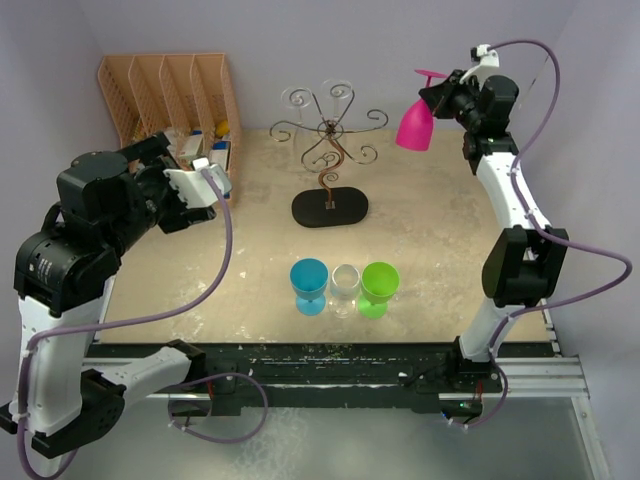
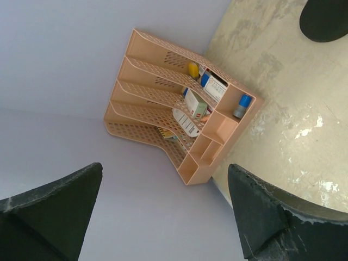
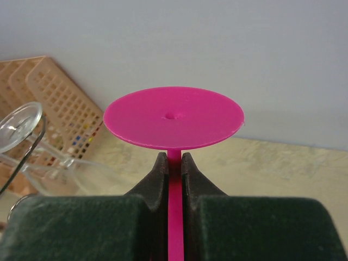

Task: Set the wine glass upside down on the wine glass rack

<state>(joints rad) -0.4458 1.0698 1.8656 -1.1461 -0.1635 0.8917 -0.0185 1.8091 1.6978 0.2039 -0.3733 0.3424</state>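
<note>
A pink wine glass hangs bowl-down in the air at the back right, to the right of the wine glass rack. My right gripper is shut on its stem just under the round foot; in the right wrist view both fingers press the stem. The rack is a thin brown wire stand with curled arms on a black oval base. At the left of the right wrist view, a wire loop holds a clear glass. My left gripper is open at the left with nothing in it.
A peach slotted organizer with small items stands in the back left corner. Blue, clear and green glasses stand in a row near the table's front edge. Walls close the back and sides.
</note>
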